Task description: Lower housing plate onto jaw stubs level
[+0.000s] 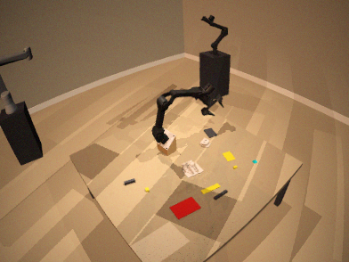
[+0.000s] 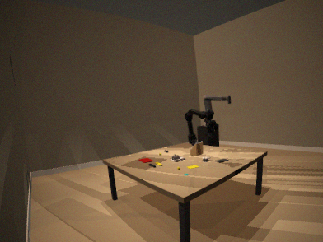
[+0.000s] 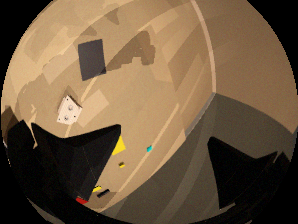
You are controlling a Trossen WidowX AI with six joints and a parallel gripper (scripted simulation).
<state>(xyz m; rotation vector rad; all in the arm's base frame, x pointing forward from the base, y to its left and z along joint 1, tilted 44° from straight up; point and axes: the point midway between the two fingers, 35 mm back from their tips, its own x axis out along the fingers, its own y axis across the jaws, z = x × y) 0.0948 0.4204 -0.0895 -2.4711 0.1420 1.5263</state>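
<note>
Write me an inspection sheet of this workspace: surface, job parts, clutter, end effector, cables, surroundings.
Surface: wooden table, patched with shadow.
Job parts: two pale pieces, the larger and the smaller, lie apart; which is the housing plate, cannot tell.
Clutter: red sheet, dark sheet, yellow sheet, yellow strip, two black bars, small yellow and teal bits.
End effector: open, nothing held, raised over the table.
Cables: nothing seen.
Surroundings: plain walls; two dark pedestals beyond the table, each bearing an arm.
</note>
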